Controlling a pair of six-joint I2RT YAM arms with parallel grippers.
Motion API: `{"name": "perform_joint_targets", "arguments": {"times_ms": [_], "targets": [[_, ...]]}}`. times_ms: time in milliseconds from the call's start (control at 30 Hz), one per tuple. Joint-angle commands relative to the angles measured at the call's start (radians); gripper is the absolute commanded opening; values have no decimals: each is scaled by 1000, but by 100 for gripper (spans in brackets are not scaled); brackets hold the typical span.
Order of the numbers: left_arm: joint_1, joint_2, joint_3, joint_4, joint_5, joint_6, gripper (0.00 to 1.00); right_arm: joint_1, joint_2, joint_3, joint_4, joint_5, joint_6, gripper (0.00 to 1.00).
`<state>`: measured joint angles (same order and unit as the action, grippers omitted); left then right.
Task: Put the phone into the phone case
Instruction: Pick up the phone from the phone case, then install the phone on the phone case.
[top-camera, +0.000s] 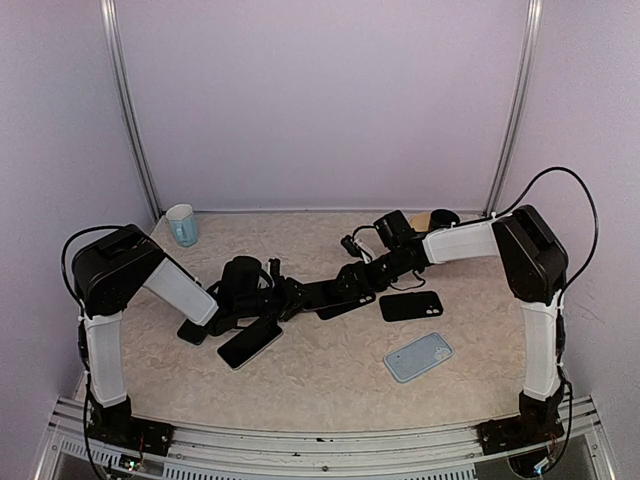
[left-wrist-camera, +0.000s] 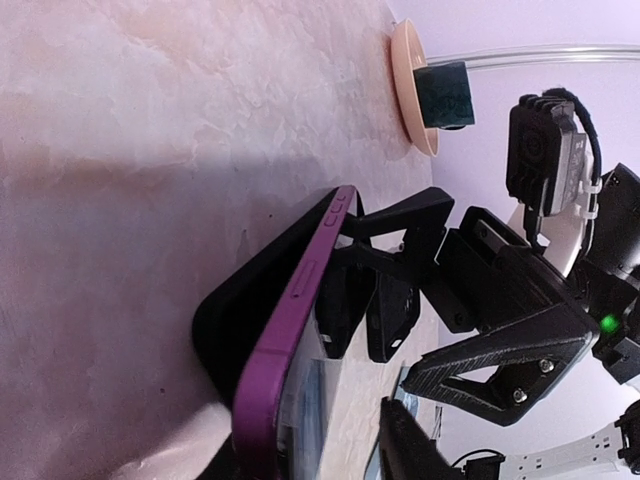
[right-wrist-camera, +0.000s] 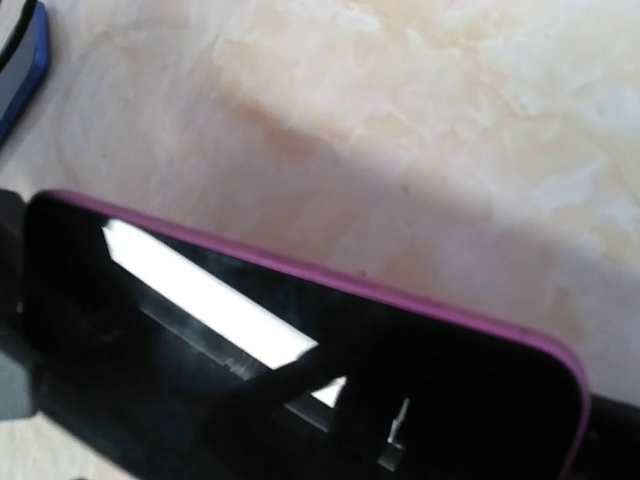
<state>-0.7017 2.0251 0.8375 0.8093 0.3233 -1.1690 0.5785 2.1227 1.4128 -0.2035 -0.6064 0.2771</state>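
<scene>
Phone case (top-camera: 418, 357), pale blue with a camera cut-out at one corner, lies flat on the marbled table (top-camera: 330, 400). It is nearest to where I stand, over on the right and apart from everything else. A little further in on the left, a black handset (top-camera: 250, 343) lies flat just beside the left forearm. Right of the middle, a dark slab (top-camera: 410, 305) with lens holes at its right end also lies flat.

Just beyond these, at the centre of the table, is the phone (top-camera: 330, 299), with black glass and a purple edge. It sits between the two arms' tips, well apart from the case.

The right gripper (top-camera: 352, 285) reaches in from the right with its jaws spread wide. It is open across the width of the phone at that end, and from its own camera the glass spans the whole gap.

The left gripper (top-camera: 293, 297) comes from the other side with its jaws drawn in narrow, astride the phone's other end. One dark finger (left-wrist-camera: 215, 340) sits close against the back. A sliver of table shows between the glass and the other finger, so I would not call it pinched.

Furthest off, by the back wall, a pale blue cup (top-camera: 181, 225) stands at the left. A tan dish (top-camera: 424, 219) holding a dark block (top-camera: 445, 215) is at the right.
</scene>
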Motion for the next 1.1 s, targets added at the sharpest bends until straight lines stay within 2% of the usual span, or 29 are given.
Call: {"name": "perform_joint_targets", "arguments": {"times_ms": [0, 300, 533, 833, 1067], "targets": [[1, -27, -5, 46, 3, 28, 28, 27, 24, 15, -28, -38, -2, 97], [1, -54, -1, -4, -16, 42, 0, 27, 8, 19, -45, -24, -5, 98], [0, -113, 0, -50, -23, 34, 0, 11, -36, 38, -93, 0, -11, 100], [-1, -199, 19, -110, -30, 56, 0, -85, -130, 1, -94, 14, 1, 100], [-3, -186, 54, -180, -38, 48, 0, -106, -90, 0, -100, 67, 12, 100]]}}
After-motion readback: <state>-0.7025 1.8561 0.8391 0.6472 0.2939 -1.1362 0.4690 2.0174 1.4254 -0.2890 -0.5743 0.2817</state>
